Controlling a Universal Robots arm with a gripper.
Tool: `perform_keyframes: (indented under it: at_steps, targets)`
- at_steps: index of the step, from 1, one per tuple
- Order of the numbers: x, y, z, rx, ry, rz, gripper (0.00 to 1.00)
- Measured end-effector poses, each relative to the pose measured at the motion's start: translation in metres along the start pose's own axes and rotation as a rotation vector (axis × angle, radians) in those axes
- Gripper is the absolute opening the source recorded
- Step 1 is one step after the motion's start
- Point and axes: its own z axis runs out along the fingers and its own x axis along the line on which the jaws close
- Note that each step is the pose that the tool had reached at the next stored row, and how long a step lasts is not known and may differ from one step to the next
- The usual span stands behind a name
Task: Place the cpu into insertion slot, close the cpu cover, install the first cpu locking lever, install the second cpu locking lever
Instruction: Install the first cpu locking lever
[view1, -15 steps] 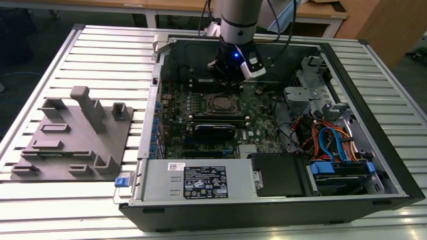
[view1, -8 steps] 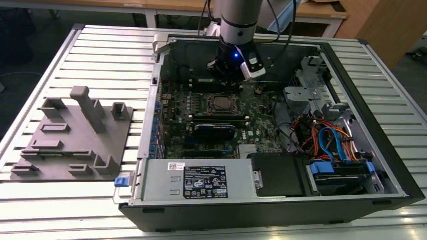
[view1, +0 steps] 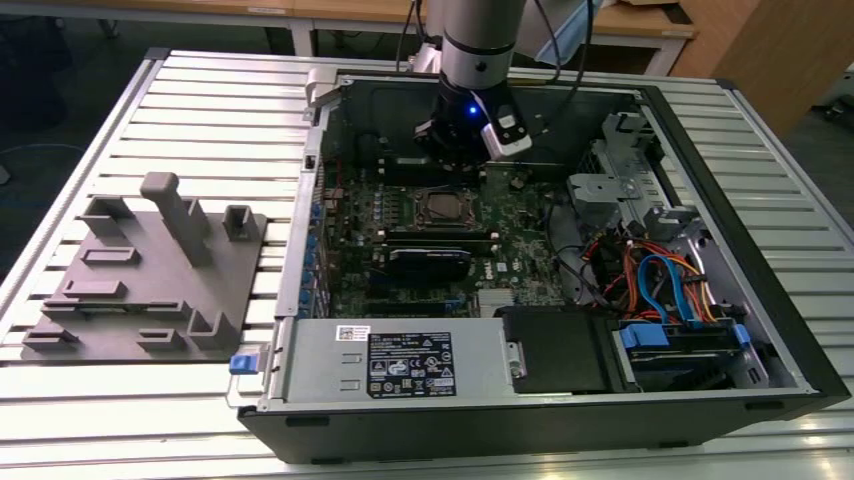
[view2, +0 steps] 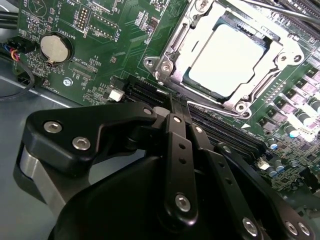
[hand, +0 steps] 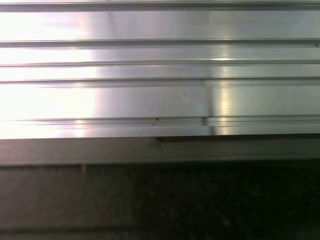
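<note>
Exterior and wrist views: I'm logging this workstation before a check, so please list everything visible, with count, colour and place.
computer case: one, black, open on the slatted table.
slatted table: one, silver, under everything.
fixture tray: one, grey, on the exterior view's left of the case.
circuit board: one, green, on the case floor.
cpu: one, silver-grey, seated in the insertion slot.
insertion slot: one, dark, mid-board.
cpu cover: one, silver frame, down around the cpu.
coin battery: one, silver, on the board.
power supply: one, grey, front of case.
cables: several, blue and orange, exterior view's right.
gripper: one, black, above the board beside the slot.
</note>
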Motion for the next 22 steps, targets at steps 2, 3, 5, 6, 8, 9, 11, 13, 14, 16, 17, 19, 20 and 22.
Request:
perform_keyframes:
  at_steps: [2, 3, 5, 6, 8, 9, 11, 13, 14, 16, 17, 19, 20, 22]
  targets:
    - [-0.0003, -0.0001, 0.0004, -0.0002, -0.0001, 0.000, 0.10]
    - [-0.0003, -0.0003, 0.0007, -0.0001, -0.0001, 0.000, 0.10]
    - [-0.0005, -0.0007, 0.0011, -0.0003, -0.0001, 0.001, 0.10]
    - [-0.0006, -0.0010, 0.0013, -0.0003, -0.0002, 0.001, 0.10]
    - [-0.0008, -0.0016, 0.0017, -0.0004, -0.0003, 0.001, 0.10]
    - [-0.0010, -0.0018, 0.0019, -0.0002, -0.0002, 0.001, 0.10]
    - [-0.0012, -0.0021, 0.0024, -0.0001, -0.0002, 0.002, 0.10]
    - [-0.0012, -0.0021, 0.0025, 0.0001, 0.0000, 0.002, 0.10]
    - [-0.0013, -0.0021, 0.0027, -0.0001, -0.0002, 0.002, 0.10]
    - [-0.0014, -0.0021, 0.0032, -0.0003, -0.0003, 0.002, 0.10]
    - [-0.0014, -0.0022, 0.0033, -0.0001, -0.0002, 0.002, 0.10]
    - [-0.0014, -0.0022, 0.0037, -0.0002, -0.0002, 0.002, 0.10]
    - [-0.0014, -0.0022, 0.0042, -0.0002, -0.0002, 0.002, 0.10]
    - [-0.0014, -0.0022, 0.0044, -0.0002, -0.0003, 0.002, 0.10]
